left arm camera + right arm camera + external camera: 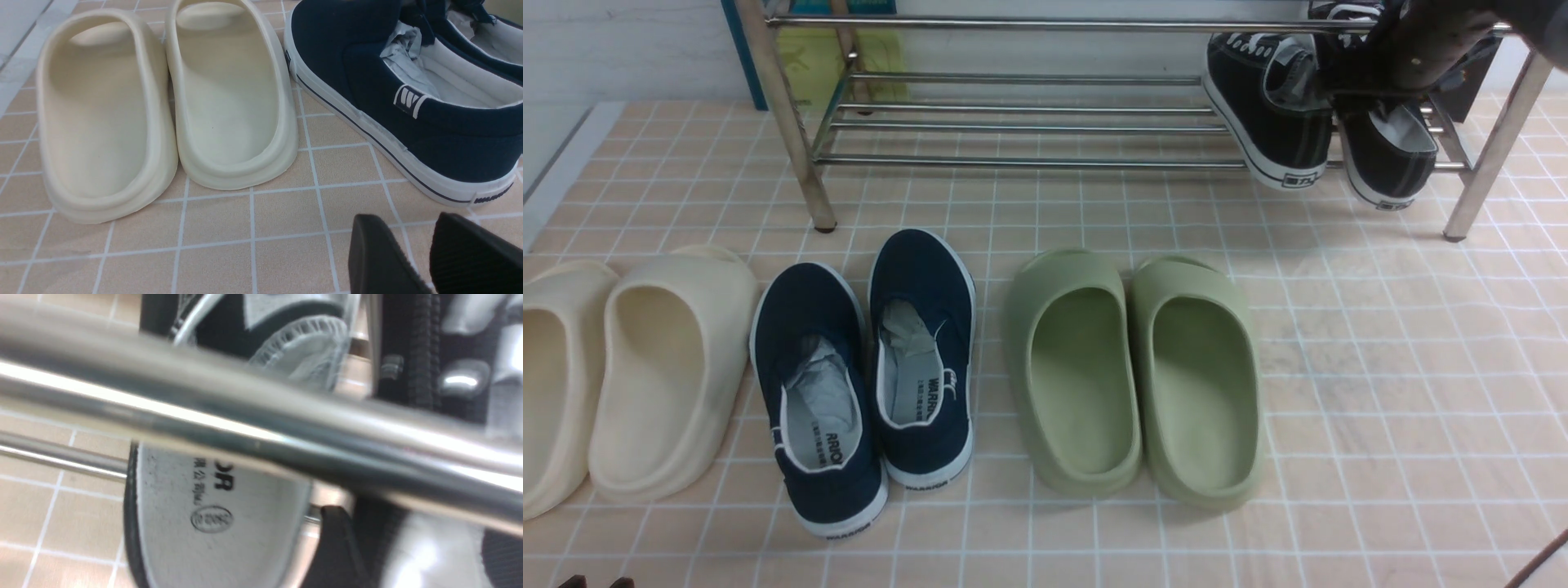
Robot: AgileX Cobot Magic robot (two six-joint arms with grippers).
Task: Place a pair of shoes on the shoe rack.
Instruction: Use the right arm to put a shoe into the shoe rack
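2 sneakers (1270,114) tilted on shoe rack (1013,161) | right arm (1437,41) extended over them

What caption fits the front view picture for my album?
Black sneakers tilt on the lower bars of the shoe rack; navy slip-ons, green slides and cream slides line the tiled floor.

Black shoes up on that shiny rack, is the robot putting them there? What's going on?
Yes, the robot is putting the pair of black sneakers on the shoe rack. Both are at the right end of its lower shelf, heels poking out over the front bar. The right arm reaches in over them; whether it grips one is hidden. The left gripper hangs open and empty near the navy slip-ons on the floor. The cream slides and green slides sit there too.
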